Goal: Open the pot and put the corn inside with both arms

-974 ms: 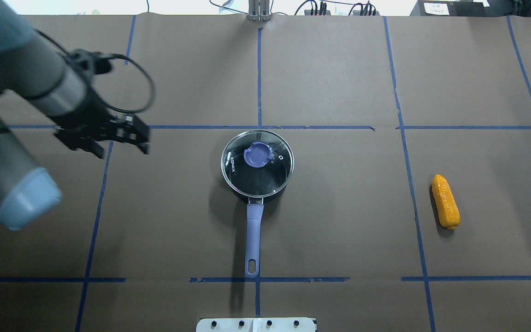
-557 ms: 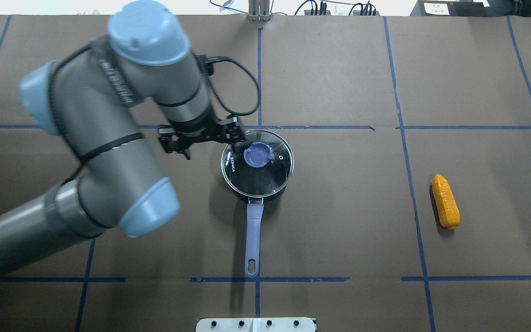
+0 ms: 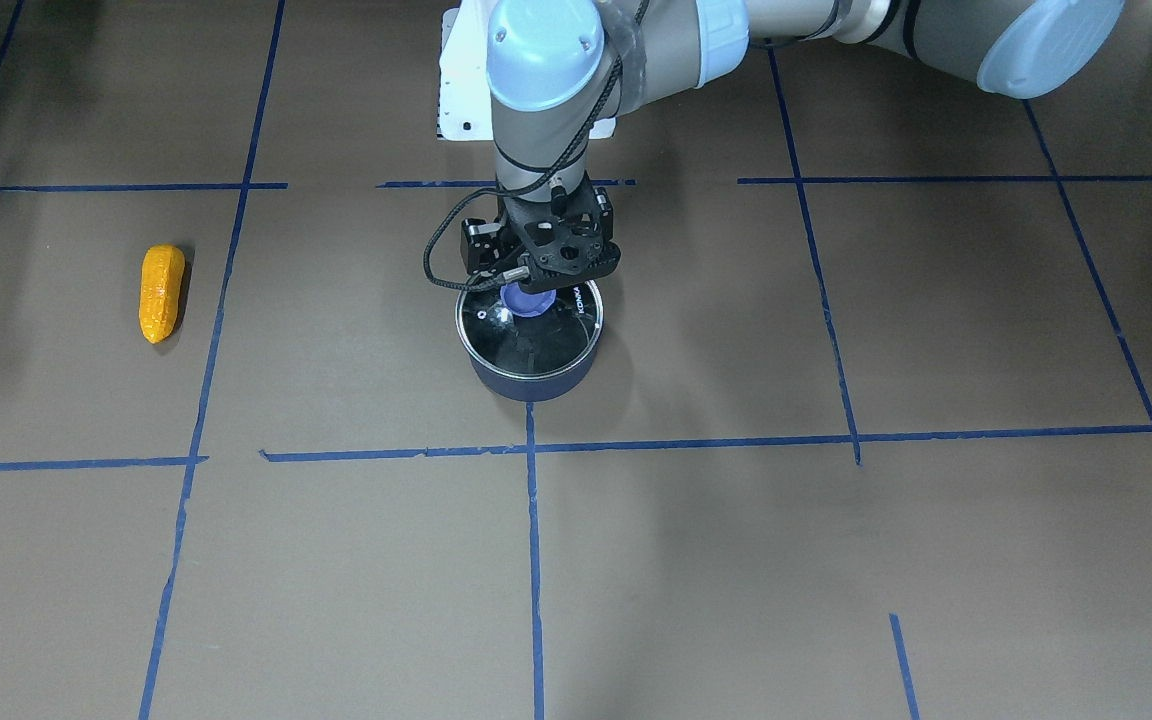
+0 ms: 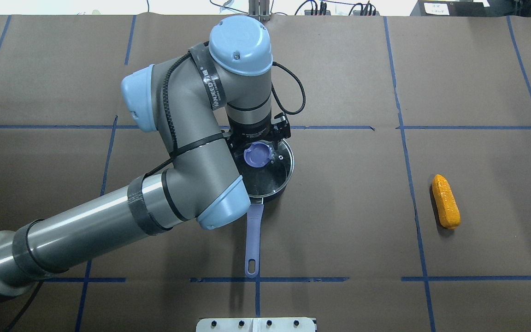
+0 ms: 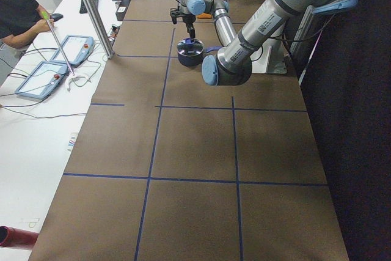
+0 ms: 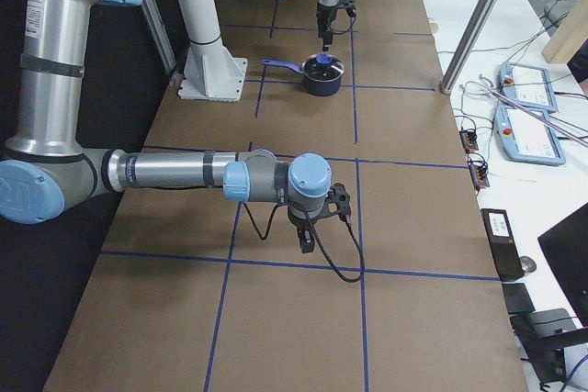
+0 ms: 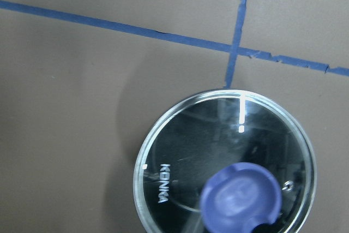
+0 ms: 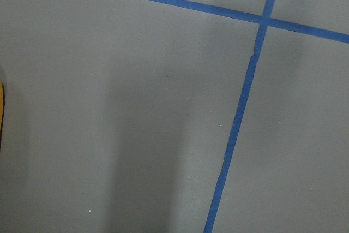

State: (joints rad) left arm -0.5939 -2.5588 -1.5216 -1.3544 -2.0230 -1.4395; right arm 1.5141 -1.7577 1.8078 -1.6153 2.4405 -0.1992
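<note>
Your left hand [image 3: 533,283] hangs spread and empty right over the purple knob [image 4: 257,154] of the round glass lid [image 4: 272,173]. The lid sits on the small dark navy saucepan [image 3: 531,382] directly beneath the hand. In the wrist view the knob lies off-centre, so closing may catch only its edge. The lid could then slip, or drag the pan across the brown worktop [image 4: 339,230]. The orange-yellow toy corn cob [image 4: 445,201] lies well away, on the right hand's [image 6: 309,231] side. You cannot tell whether that hand is released or clenched.
</note>
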